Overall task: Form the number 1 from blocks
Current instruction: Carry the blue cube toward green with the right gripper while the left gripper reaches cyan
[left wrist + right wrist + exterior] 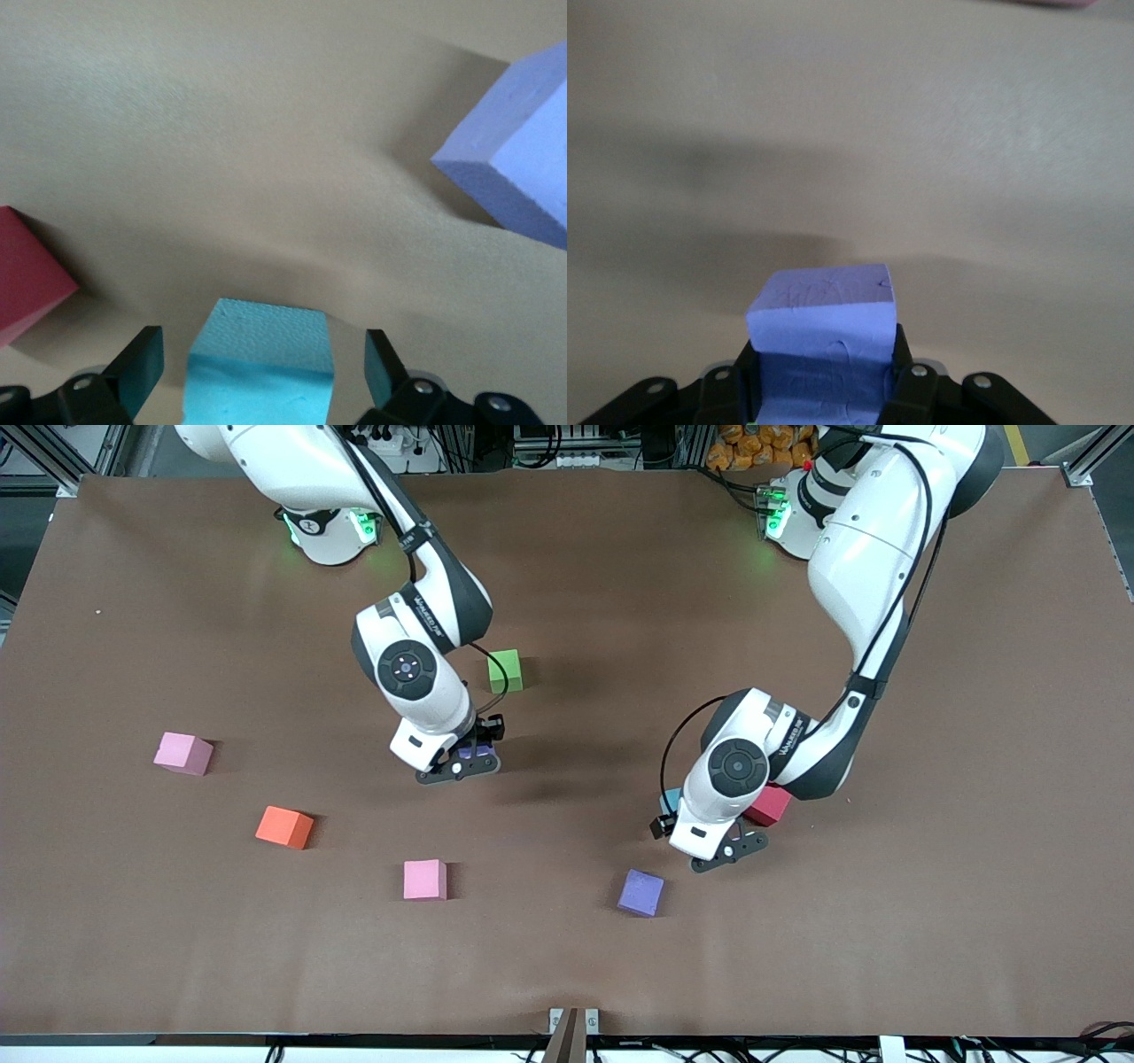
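My right gripper is shut on a purple block and holds it above bare table close to the green block. My left gripper is open, with its fingers on either side of a light blue block, a gap on each side. A red block lies beside it. Another purple block lies nearer the front camera. Two pink blocks and an orange block lie toward the right arm's end.
The brown table stretches bare toward the left arm's end and along its front edge. A small metal fixture sits at the middle of that edge. The arms' bases stand along the back edge.
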### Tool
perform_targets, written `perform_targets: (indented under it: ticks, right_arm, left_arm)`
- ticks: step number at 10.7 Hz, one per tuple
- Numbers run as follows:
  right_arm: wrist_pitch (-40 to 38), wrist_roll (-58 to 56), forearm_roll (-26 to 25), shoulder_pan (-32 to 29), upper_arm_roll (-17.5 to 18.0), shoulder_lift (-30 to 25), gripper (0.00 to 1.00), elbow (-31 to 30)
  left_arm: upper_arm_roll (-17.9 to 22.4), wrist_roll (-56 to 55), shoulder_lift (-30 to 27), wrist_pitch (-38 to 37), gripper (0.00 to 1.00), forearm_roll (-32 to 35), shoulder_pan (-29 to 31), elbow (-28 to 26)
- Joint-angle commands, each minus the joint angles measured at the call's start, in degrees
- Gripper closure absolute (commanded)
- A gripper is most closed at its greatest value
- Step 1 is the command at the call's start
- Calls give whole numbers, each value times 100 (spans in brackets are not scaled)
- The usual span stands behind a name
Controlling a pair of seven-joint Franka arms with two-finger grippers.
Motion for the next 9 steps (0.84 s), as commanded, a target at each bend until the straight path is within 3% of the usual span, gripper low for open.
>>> perform_targets:
  ticks: [1,4,6,9]
  right_arm:
    - [102,411,92,243,-36,-18,100,-80]
    - [320,903,83,489,-45,-9,100,-316]
    - [1031,1087,83,621,-45,-44,100,-816]
    - [955,1335,83,745,-45,-70,100,-862]
  left_arm:
    - [-9,10,7,54,0,94,-60,-15]
    - [-9,19,7,45,0,94,-95,-94]
    - [-9,1,7,45,98,94,-122,-121]
    - [-9,-25,7,45,100,94,-157,-121]
